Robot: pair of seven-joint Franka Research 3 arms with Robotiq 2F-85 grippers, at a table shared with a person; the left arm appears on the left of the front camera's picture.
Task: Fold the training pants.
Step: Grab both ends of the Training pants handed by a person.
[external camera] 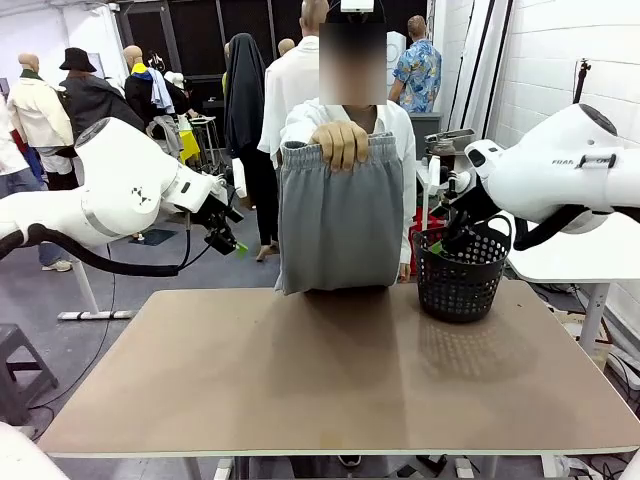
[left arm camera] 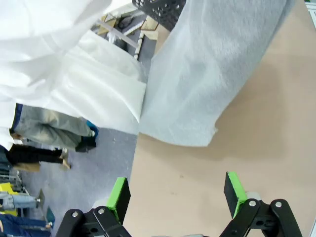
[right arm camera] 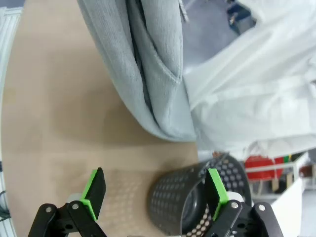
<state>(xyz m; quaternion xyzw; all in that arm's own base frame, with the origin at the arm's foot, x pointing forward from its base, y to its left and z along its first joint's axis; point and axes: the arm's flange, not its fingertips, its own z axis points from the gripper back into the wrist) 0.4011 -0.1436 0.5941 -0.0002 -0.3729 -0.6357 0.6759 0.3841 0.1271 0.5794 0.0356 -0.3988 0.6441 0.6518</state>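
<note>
Surface point(external camera: 330, 390) nearest. Training pants point(external camera: 340, 225) at its 12 o'clock, hung upright from a person's grip on the waistband, hem touching down. Soft, light, floppy jersey, so I'd pinch the waistband corners. Left hand point(left arm camera: 175, 192) at their 9 o'clock, right hand point(right arm camera: 155, 190) at 3 over the mesh basket point(external camera: 460, 275). Both hands spread wide, empty.

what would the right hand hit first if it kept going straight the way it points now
Most likely the black mesh basket: it lies just ahead of the open right hand, slightly off to one side. Depth is unclear; if the hand slipped past the basket, the table would come next.
</note>
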